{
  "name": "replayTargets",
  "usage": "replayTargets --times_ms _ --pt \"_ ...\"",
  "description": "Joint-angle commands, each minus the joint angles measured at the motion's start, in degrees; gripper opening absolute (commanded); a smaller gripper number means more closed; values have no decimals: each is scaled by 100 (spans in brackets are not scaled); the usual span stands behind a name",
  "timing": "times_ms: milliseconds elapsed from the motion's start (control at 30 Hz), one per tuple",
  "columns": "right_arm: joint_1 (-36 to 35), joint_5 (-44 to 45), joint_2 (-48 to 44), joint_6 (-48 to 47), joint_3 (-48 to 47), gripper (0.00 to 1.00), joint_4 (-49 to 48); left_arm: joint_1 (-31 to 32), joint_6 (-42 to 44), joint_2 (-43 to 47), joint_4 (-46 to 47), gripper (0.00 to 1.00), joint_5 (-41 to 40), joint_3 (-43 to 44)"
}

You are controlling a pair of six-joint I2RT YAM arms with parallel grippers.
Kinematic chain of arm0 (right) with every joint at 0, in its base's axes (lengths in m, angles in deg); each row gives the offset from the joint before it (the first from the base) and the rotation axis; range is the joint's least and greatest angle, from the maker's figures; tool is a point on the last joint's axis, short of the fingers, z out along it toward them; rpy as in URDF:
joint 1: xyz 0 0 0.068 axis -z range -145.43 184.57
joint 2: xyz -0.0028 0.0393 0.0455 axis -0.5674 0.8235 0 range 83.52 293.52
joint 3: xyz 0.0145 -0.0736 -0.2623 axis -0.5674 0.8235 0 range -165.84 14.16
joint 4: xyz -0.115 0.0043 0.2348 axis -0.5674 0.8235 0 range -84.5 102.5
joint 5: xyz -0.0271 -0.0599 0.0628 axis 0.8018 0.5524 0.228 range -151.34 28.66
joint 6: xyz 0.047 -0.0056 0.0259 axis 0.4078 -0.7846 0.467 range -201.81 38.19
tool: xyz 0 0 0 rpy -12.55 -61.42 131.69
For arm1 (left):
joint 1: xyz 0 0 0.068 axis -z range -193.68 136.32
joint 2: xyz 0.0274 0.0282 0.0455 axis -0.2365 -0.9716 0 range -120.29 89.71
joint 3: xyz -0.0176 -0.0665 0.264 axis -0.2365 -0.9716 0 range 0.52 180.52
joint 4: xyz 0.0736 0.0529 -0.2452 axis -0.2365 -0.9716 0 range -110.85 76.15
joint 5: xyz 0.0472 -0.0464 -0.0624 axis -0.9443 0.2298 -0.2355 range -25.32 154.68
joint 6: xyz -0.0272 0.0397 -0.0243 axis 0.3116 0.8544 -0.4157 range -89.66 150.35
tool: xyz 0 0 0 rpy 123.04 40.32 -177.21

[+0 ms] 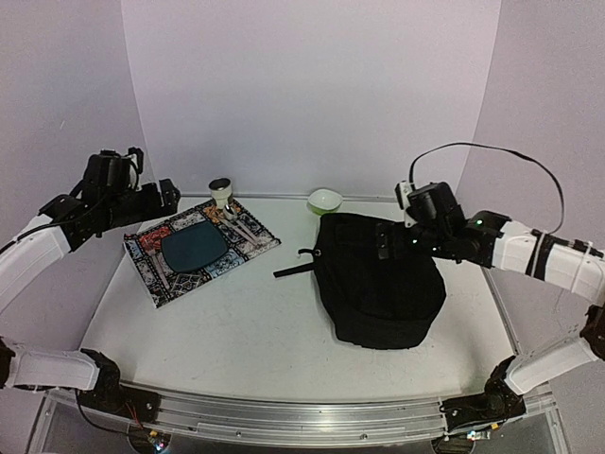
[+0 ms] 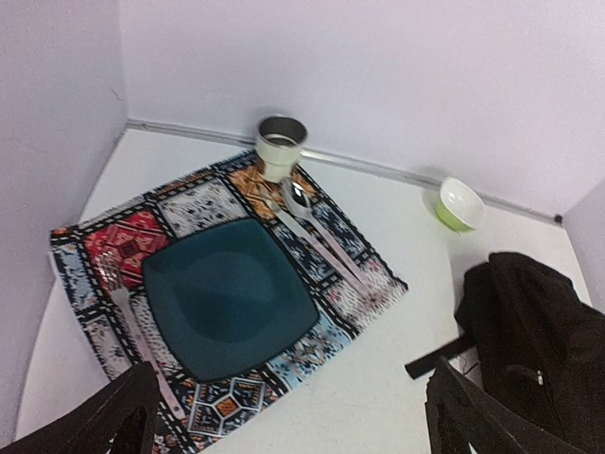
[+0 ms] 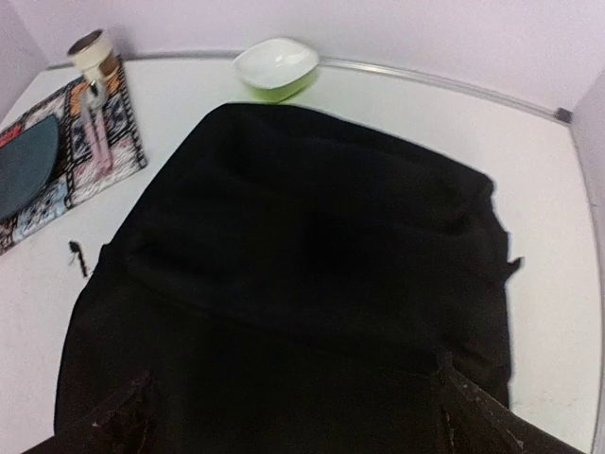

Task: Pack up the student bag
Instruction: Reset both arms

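The student bag (image 1: 378, 279) lies right of centre in the top view on the desk (image 1: 236, 322), the right fingers (image 3: 473, 416) spread open over its upper edge, the left fingers (image 2: 104, 416) likewise open above the patterned mat (image 2: 118, 236) at upper left.

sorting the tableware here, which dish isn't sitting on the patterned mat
The small green bowl, white inside: it stands on the bare table, apart from the mat. The teal plate and the cup both sit on the mat.
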Motion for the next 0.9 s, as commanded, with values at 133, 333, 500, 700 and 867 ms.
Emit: replayTargets --times_ms 133,333,500,700,867 --pt "923 1809 -2155 166 24 98 1146 -184 -73 993 -411 100 -868 -350" --pt "936 2277 -3670 -25 137 98 1464 -185 66 1811 -532 100 -1177 -521" --pt "931 2310 -4545 -271 329 98 1475 -184 -13 2567 -569 100 -1113 -611" --pt "933 2352 -4971 -336 656 98 1487 -185 -188 3336 -577 100 -1123 -935" --pt "935 2138 -5026 -208 733 98 1479 -185 -310 3525 -554 100 -1193 -1068"
